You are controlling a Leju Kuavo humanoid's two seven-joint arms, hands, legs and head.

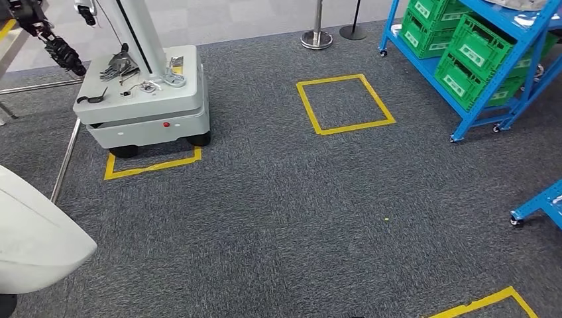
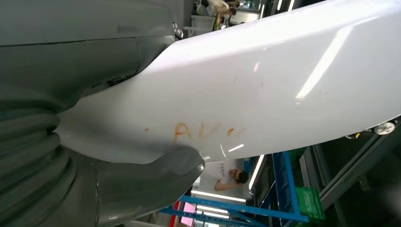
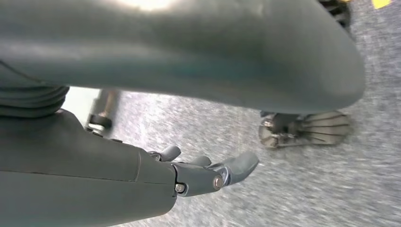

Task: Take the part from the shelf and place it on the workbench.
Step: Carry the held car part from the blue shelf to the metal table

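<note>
The part, a large glossy white curved panel (image 1: pixel 33 245), juts in at the lower left of the head view. In the left wrist view my left hand (image 2: pixel 71 184) grips this panel (image 2: pixel 265 80), its grey thumb (image 2: pixel 151 177) pressed against the panel's edge near faint orange writing. My right hand (image 3: pixel 156 182) hangs over the grey carpet with its fingers (image 3: pixel 236 165) loosely extended and nothing in them. The blue shelf (image 1: pixel 492 93) with green crates (image 1: pixel 474 50) stands at the upper right of the head view.
A grey wheeled cart (image 1: pixel 142 106) with tools on top and a white column stands at the upper left inside a yellow tape mark. A yellow tape square (image 1: pixel 344 104) marks the carpet ahead. Two stanchion bases (image 1: pixel 317 38) stand beyond. Another blue frame's castor (image 1: pixel 517 220) is at the right edge.
</note>
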